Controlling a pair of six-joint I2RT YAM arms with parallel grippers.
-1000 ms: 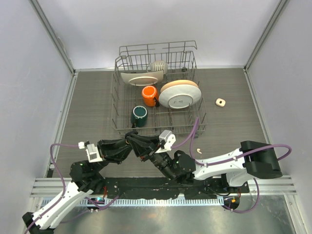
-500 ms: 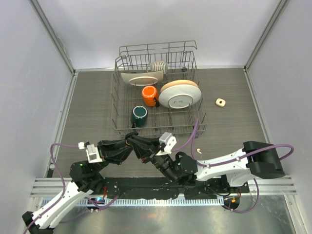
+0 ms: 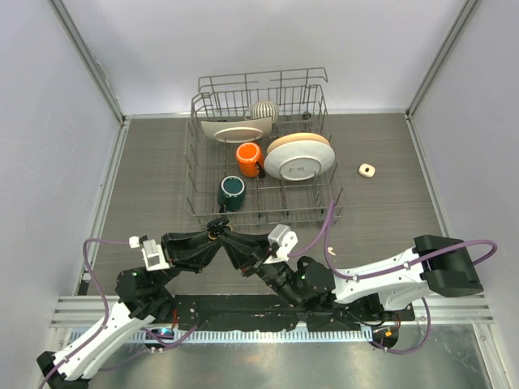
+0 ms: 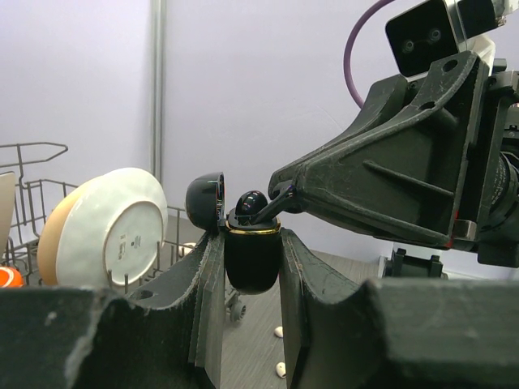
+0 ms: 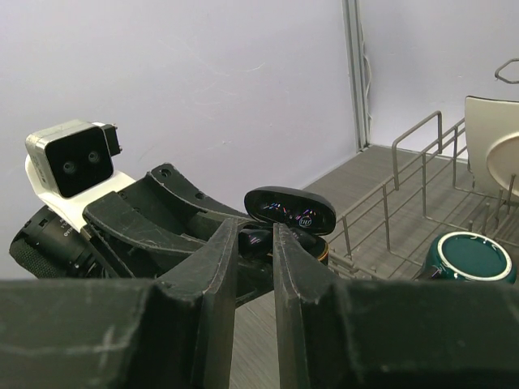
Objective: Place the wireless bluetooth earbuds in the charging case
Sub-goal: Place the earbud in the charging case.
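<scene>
Left gripper (image 4: 252, 239) is clamped on the black charging case (image 4: 252, 263), held upright off the table, over its near edge about mid-width, just in front of the dish rack (image 3: 243, 85). The lid (image 4: 204, 203) is flipped open. Right gripper (image 5: 255, 231) is pinched shut on a black earbud (image 4: 251, 203), which sits at the case mouth. I can't tell if it's seated in its well.

Risks as I read it:
- The pinch is at the very fingertips, so any tilt could make the bud bind on the rim or pop out sideways.
- Pushing down hard could rotate the case in the left jaws, since it's round and glossy.
- Both wrists are nose to nose, so a small lateral error would mean finger-on-finger contact or a knock on the lid.
- A dropped bud could roll under the rack.

Around: green mug (image 3: 232, 193), orange mug (image 3: 249, 156) and plate (image 3: 298, 156) are in the rack, clear of the work. Two small cream pieces (image 4: 278, 331), likely the cream earbuds, lie on the table below. A small cream item (image 3: 366, 169) sits toward the right edge.
</scene>
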